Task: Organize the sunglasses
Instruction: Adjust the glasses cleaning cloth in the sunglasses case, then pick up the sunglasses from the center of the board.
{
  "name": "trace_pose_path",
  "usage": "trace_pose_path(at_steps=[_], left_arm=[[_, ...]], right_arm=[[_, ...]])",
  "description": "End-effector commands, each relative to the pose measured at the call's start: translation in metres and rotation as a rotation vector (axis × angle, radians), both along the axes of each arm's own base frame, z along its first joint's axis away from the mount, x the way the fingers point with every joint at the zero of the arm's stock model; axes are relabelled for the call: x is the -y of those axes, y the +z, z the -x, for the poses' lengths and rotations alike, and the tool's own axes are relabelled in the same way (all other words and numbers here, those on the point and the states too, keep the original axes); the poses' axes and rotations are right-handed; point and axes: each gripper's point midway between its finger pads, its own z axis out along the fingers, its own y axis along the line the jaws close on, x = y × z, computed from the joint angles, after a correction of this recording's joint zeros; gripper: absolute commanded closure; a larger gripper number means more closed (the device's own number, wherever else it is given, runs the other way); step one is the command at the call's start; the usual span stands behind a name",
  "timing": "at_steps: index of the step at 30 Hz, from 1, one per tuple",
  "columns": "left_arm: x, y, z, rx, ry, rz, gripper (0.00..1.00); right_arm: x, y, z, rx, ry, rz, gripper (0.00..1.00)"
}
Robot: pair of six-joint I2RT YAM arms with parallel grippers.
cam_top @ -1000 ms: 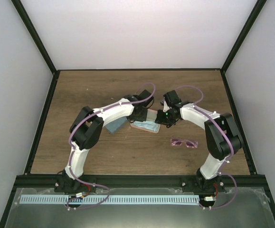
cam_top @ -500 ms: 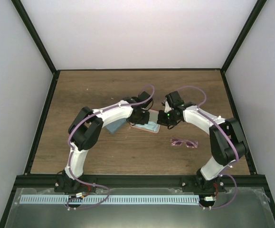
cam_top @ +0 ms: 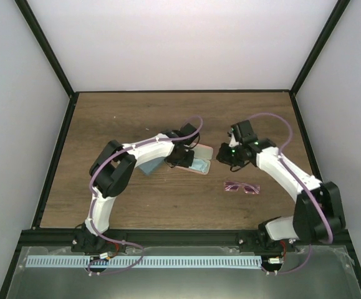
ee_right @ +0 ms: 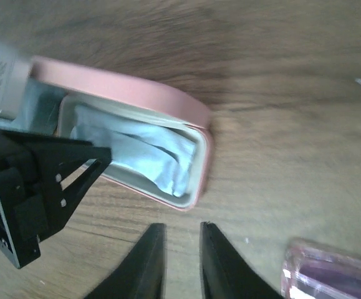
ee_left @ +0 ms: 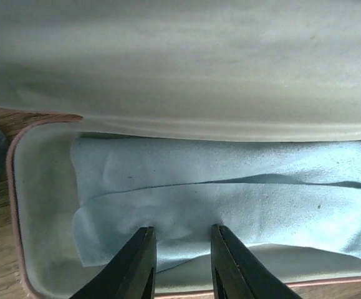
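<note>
A: Where are the sunglasses?

B: A pinkish-purple pair [cam_top: 241,187] lies on the desk [cam_top: 118,118] near the right arm, apart from the open pink case [ee_right: 130,84]. I can't see a red pair.

A: Fingers?

B: The left fingers [ee_left: 144,261] are slightly apart and empty, just over the pale blue cloth [ee_left: 230,199] in the case, probably to flatten it so the glasses fit. The right fingers [ee_right: 150,261] are nearly closed, holding nothing, between case and glasses. My guess is they go for the pair next.

A: Lid?

B: It's up, so the case can take them.
</note>
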Motion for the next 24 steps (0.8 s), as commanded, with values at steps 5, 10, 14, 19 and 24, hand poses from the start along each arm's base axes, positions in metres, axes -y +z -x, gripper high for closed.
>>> trace_pose_path(at_steps=[5, 10, 14, 19, 24], left_arm=[[0.034, 0.083, -0.017, 0.164, -0.032, 0.129, 0.70], [0.076, 0.115, -0.006, 0.215, -0.102, 0.236, 0.69], [0.128, 0.126, 0.020, 0.302, -0.327, 0.280, 0.62], [0.180, 0.117, 0.050, 0.367, -0.562, 0.265, 0.61], [0.199, 0.091, 0.055, 0.273, -0.579, 0.269, 0.67]], right_arm=[[0.066, 0.005, 0.041, -0.098, -0.212, 0.106, 0.66], [0.091, 0.014, 0.052, -0.101, -0.315, 0.054, 0.66], [0.127, 0.030, 0.053, -0.070, -0.460, 0.020, 0.52], [0.151, 0.034, 0.053, -0.084, -0.559, -0.108, 0.70], [0.124, 0.033, 0.059, -0.079, -0.473, -0.275, 0.99]])
